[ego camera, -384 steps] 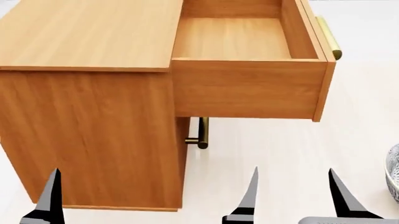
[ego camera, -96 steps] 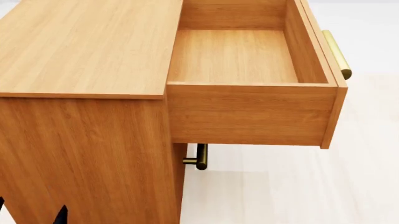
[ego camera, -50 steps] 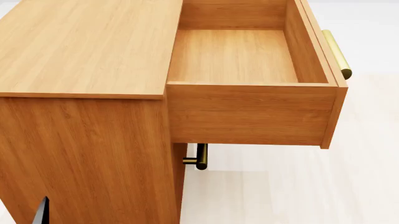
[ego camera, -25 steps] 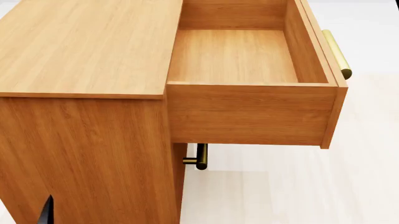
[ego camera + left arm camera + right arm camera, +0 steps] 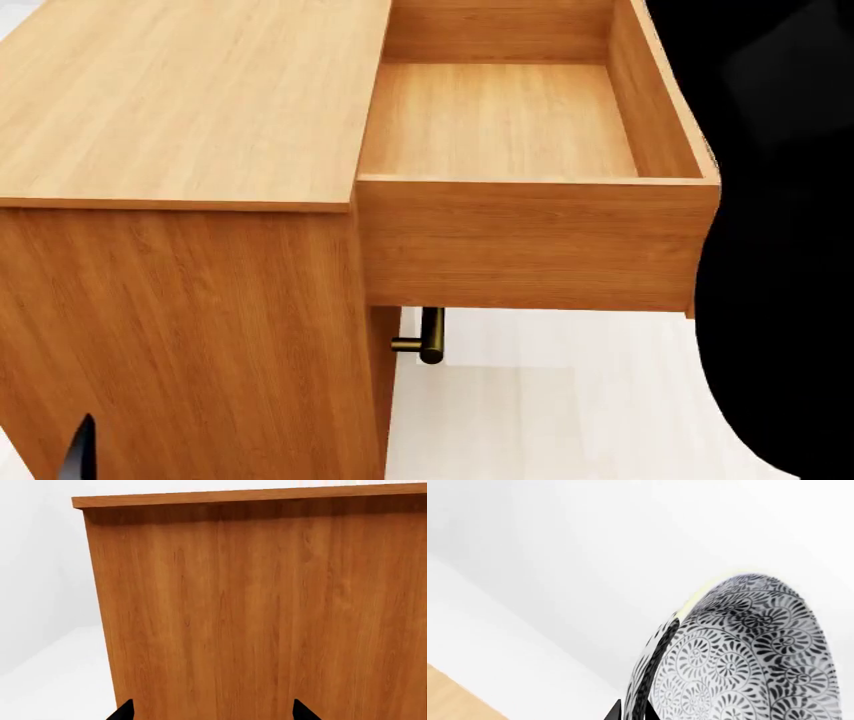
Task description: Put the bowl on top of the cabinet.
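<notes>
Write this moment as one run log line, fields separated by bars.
bowl: held by right pincer, off the cabinet | top drawer: open, nothing inside | left pincer: open, facing cabinet side

The cabinet (image 5: pixel 187 100) top lies bare from its front edge back. The open drawer (image 5: pixel 534 240) juts out beside it, a dark arm (image 5: pixel 787 250) against its outer end.

The head camera is looking down from above onto the cabinet (image 5: pixel 187 100) top and open drawer (image 5: pixel 501 120). The left wrist camera is facing the cabinet's side panel (image 5: pixel 267 615) at close range, a surface both views are sharing. The right wrist camera is pointing upward past the bowl (image 5: pixel 740 655).
</notes>
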Robot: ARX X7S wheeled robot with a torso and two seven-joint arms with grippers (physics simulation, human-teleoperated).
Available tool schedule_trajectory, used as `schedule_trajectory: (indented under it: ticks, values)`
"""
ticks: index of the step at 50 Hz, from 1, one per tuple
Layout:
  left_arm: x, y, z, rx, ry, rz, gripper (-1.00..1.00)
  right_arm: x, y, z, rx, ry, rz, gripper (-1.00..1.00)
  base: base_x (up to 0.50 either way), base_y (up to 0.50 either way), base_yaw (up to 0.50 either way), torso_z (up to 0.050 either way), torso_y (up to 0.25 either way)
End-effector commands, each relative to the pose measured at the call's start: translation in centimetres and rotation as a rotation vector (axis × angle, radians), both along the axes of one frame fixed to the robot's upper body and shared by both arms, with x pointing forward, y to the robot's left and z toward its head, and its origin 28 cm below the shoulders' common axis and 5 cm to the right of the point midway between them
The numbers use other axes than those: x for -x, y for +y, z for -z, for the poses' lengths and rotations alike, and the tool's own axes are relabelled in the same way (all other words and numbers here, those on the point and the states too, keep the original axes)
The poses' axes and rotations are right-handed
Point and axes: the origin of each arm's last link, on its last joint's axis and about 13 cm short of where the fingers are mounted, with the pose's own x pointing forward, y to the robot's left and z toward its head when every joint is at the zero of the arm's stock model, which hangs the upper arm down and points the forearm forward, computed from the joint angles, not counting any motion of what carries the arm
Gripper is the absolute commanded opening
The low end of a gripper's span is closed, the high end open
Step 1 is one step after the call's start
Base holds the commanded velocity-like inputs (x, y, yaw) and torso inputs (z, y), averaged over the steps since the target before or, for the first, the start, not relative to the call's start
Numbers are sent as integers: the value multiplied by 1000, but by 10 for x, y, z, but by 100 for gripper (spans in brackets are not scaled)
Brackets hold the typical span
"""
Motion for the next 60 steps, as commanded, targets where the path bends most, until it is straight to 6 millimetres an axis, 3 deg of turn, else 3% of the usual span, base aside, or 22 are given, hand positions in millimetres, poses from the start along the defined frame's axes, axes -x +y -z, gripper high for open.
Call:
schedule_trajectory:
  ticks: [1,10,25,43,44,60]
  values:
    - [3,1,-3,-5,-13,-1,100,3,17,1,18,-21,-78,-100,0,0,0,0,0]
    - [5,1,-4,-3,-18,-1,100,-3,41,21,55,33,-189,-100,0,0,0,0,0]
    - [0,6,-5,12,-10,14,100,-20,57,52,65,136,-379,-100,0,0,0,0,1]
    - [0,9,-7,31,-12,3,100,-19,65,59,65,168,-449,-100,0,0,0,0,1]
    - [7,11,-13,58,-26,27,100,-21,70,72,167,220,-462,-100,0,0,0,0,0]
    - [17,12,-18,54,-59,43,100,-18,81,88,335,265,-524,-100,0,0,0,0,1]
